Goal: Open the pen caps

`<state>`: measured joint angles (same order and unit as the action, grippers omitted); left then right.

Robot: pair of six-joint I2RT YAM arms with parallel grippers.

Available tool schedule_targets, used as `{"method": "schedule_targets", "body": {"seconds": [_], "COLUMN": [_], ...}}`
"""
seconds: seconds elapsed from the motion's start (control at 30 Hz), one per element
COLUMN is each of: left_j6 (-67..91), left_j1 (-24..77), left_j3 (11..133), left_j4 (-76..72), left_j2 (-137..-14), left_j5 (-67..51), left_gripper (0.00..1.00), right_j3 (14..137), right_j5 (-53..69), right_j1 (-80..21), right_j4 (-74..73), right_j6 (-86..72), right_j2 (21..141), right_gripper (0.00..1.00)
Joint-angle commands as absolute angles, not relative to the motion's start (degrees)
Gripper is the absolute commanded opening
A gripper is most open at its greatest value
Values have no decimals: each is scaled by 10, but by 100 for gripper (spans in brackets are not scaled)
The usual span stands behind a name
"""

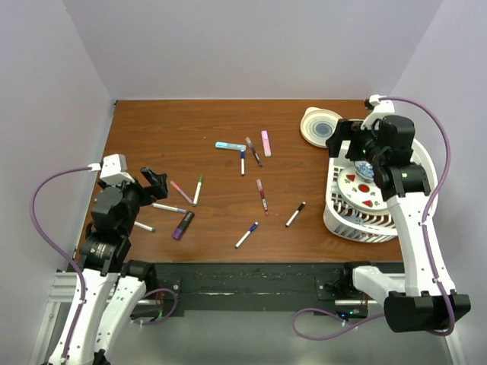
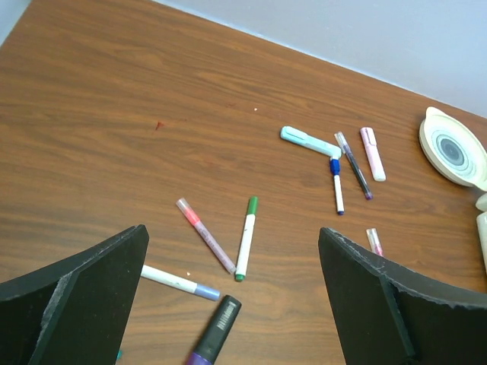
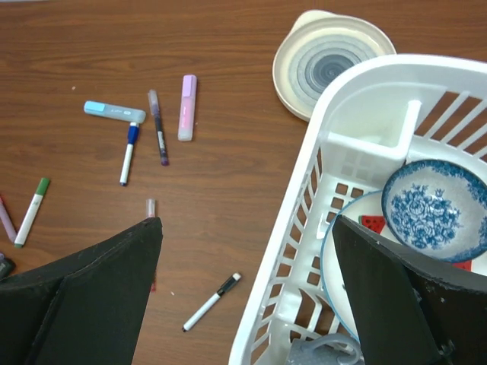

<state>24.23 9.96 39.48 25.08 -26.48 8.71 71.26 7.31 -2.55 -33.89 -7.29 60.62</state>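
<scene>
Brown wood-grain table [image 1: 228, 129], pen caps [image 2: 253, 203] on scattered markers [image 1: 246, 235], print unreadable; white basket [image 1: 338, 217] at three o'clock. The left gripper [image 2: 233, 243] and right gripper [image 3: 247, 228] gape apart, empty.

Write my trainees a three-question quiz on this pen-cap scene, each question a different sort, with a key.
1. True or false: the left hand and the right hand are both open and empty.
2. Where does the blue-patterned bowl sit? A: on the bare table. B: in the white basket. C: in a hand.
3. Which hand is nearer the green-capped pen?
Key: 1 true; 2 B; 3 the left hand.
</scene>
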Motion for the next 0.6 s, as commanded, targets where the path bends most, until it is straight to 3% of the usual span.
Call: {"method": "schedule_targets", "body": {"seconds": [0.0, 0.07, 0.1, 0.13, 0.33, 0.57], "left_j6": [284, 308, 316, 329, 374, 407], "left_j1": [103, 103, 103, 103, 103, 101], "left_j3": [424, 425, 425, 424, 414, 396], "left_j4": [269, 291, 299, 314, 351, 351], "left_j2": [-275, -280, -282, -286, -301, -366], "left_j5": [85, 95, 100, 111, 142, 191], "left_gripper": [100, 100, 100, 100, 100, 100], "right_j3": [768, 770, 767, 762, 740, 659], "right_j5": [158, 227, 362, 405, 359, 446], "right_j1": [-25, -25, -26, -39, -172, -235], "right_j4": [-334, -335, -337, -336, -381, -361], "right_j6": [-54, -17, 20, 70, 176, 199], "right_j2": [624, 634, 637, 644, 678, 759], "right_gripper": [99, 99, 99, 99, 99, 99]}}
